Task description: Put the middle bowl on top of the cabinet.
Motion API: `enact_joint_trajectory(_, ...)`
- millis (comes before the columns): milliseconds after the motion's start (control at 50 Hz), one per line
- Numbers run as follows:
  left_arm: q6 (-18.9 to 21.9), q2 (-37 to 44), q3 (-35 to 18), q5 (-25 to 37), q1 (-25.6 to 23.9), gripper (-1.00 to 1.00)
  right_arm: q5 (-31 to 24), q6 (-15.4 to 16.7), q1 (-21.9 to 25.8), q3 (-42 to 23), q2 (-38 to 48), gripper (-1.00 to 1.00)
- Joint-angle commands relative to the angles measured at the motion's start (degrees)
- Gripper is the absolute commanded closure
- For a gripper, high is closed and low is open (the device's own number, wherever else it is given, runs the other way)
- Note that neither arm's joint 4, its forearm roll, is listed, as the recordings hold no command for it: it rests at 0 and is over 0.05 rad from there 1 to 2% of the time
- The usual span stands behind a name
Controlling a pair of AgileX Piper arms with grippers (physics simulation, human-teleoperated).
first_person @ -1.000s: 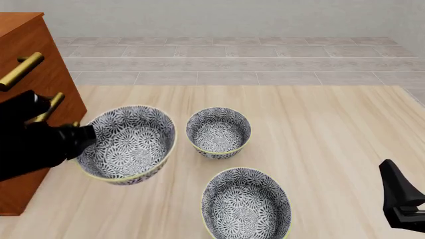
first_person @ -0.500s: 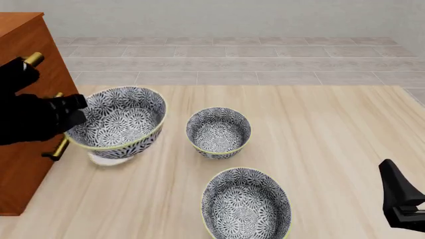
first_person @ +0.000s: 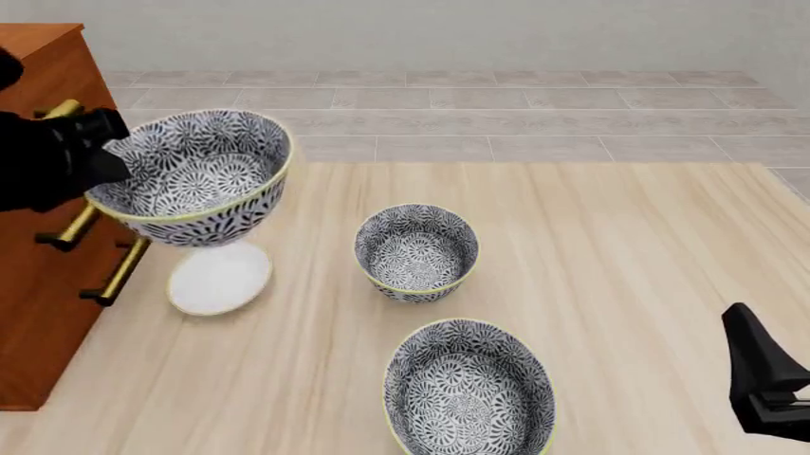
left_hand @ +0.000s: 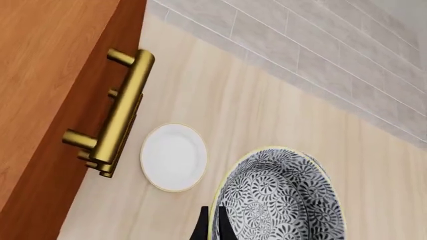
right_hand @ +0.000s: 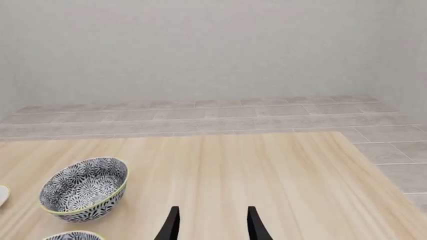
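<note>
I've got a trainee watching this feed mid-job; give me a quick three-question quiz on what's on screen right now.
1. True or false: the right gripper holds a bowl.
2. What lies on the table below the lifted bowl? A) white dish B) spoon C) lid
3. How many patterned bowls rest on the table?

Key:
1. False; it is open and empty, while the left gripper grips the lifted bowl's rim beside the cabinet.
2. A, the white dish.
3. Two.

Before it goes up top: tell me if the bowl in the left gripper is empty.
Empty. The front view looks into the held bowl gripped by the left gripper: only its floral pattern shows inside.
</note>
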State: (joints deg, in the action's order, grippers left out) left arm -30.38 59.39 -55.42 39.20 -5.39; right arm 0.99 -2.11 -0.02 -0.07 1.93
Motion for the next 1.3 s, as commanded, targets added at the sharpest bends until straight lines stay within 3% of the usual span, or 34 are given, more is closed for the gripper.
enact_joint_trajectory(20, 0.84, 0.07, -5.02, 2.80, 1.29, 1.00, 0.34, 0.29, 0.10, 0.03, 0.41, -1.00)
enact_joint_trajectory(260, 2.85, 1.57, -12.49, 7.28, 4.39, 1.00, 0.75, 0.00, -0.09, 0.00, 0.89, -1.00)
enact_joint_trajectory(460, -0.19, 2.07, -15.65, 9.24, 5.17, 1.00, 0.57, -0.13, -0.17, 0.02, 0.68, -1.00)
enact_joint_trajectory(600, 0.60, 2.77, -18.71, 11.01, 6.75, 1.00, 0.71, -0.02, -0.13, -0.01, 0.93, -1.00)
enact_joint_trajectory(980, -2.78, 4.56, -22.78, 14.27, 10.24, 1.00, 1.36, 0.28, -0.06, 0.03, 1.74, -1.00)
enact_joint_trajectory(1300, -1.25, 5.95, -29.34, 18.20, 15.08, 1.00, 1.53, 0.25, -0.09, 0.03, 2.00, -1.00)
